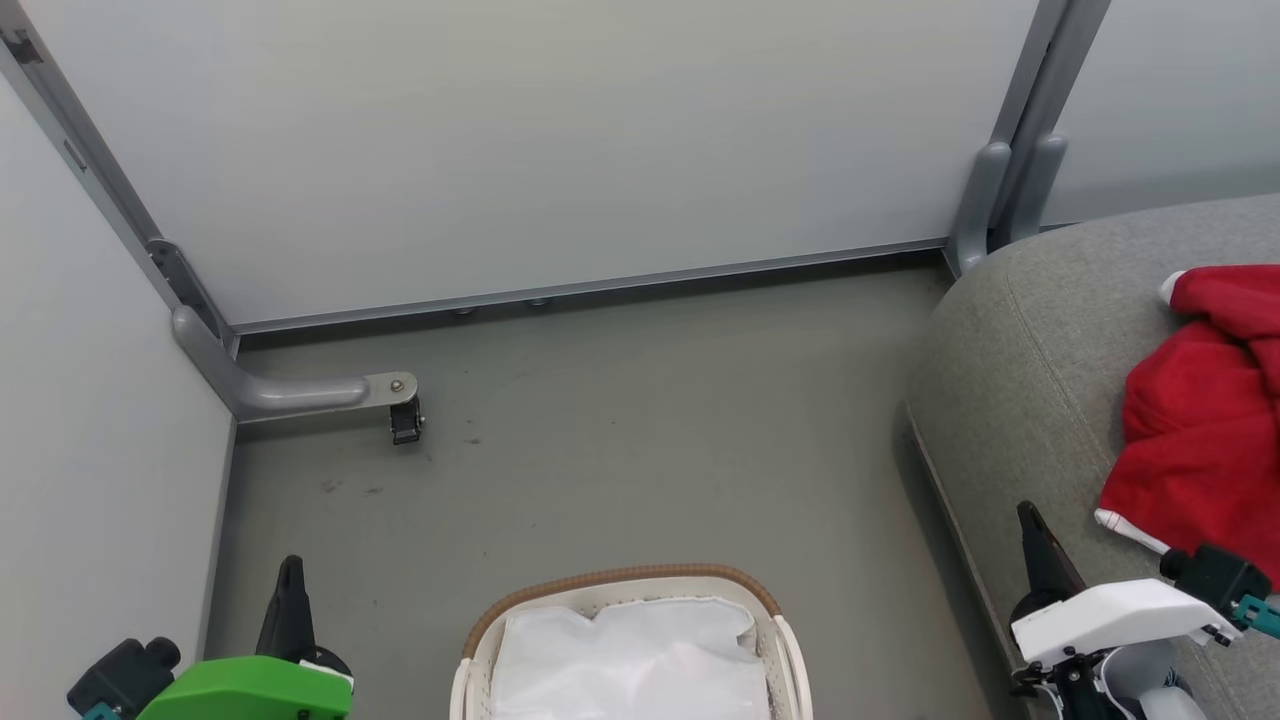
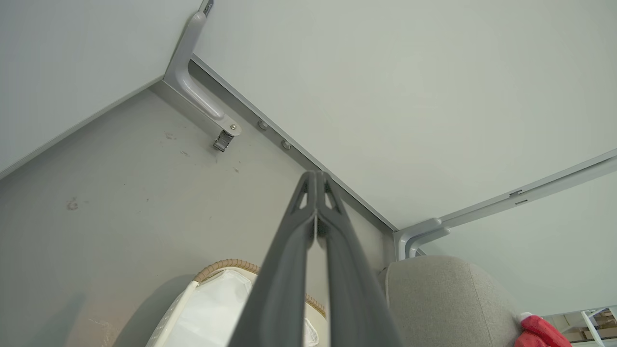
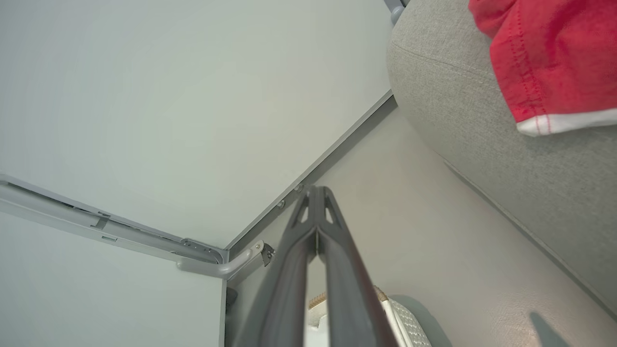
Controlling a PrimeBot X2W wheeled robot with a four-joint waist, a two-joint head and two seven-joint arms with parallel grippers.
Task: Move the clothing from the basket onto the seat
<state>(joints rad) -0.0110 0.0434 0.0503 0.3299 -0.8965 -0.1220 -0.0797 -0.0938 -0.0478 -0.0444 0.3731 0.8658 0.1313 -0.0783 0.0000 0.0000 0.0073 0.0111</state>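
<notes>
Checking the basket (image 1: 625, 578), we see just its white lining (image 1: 630, 660) — the clothing (image 1: 1200, 410) lies on the seat (image 1: 1020, 380); left gripper (image 1: 292, 575) and right gripper (image 1: 1030, 522) are pinched shut, empty, so we scan the folds before stopping

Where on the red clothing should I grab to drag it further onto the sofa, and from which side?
Likely the bunched folds mid-pile on the red clothing, from above with the right gripper, the nearer one. Raised ridges give fingers something to close on; the white-trimmed corner lies flat on the sofa. Open the shut jaws first.
</notes>
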